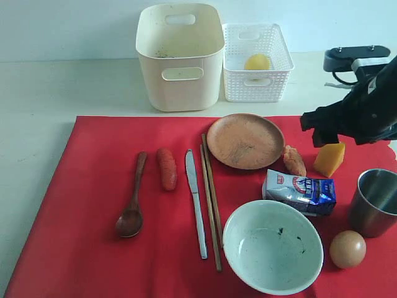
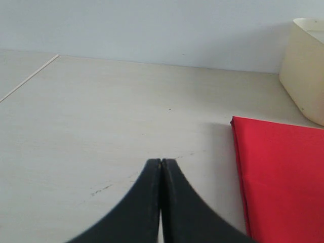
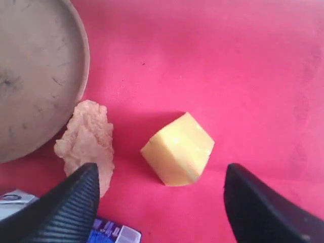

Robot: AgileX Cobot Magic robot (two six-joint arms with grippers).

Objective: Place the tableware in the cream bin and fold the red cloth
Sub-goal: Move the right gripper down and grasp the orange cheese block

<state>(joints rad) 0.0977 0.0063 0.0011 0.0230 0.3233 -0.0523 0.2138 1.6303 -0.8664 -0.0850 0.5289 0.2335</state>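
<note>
On the red cloth (image 1: 87, 186) lie a brown plate (image 1: 245, 141), a wooden spoon (image 1: 132, 202), a steel knife (image 1: 196, 202), chopsticks (image 1: 211, 198), a pale bowl (image 1: 273, 246) and a steel cup (image 1: 374, 202). The cream bin (image 1: 180, 56) stands behind the cloth. My right gripper (image 3: 162, 166) is open and empty above a yellow wedge (image 3: 178, 149), beside the plate (image 3: 35, 76). In the exterior view it (image 1: 324, 135) hovers at the right. My left gripper (image 2: 161, 161) is shut and empty over bare table, left of the cloth (image 2: 283, 172) and the bin (image 2: 306, 71).
A white lattice basket (image 1: 256, 62) holding a yellow fruit stands right of the bin. Food lies among the tableware: a red sausage (image 1: 166, 167), a fried piece (image 1: 294, 161), a milk carton (image 1: 300, 191) and an egg (image 1: 347, 248).
</note>
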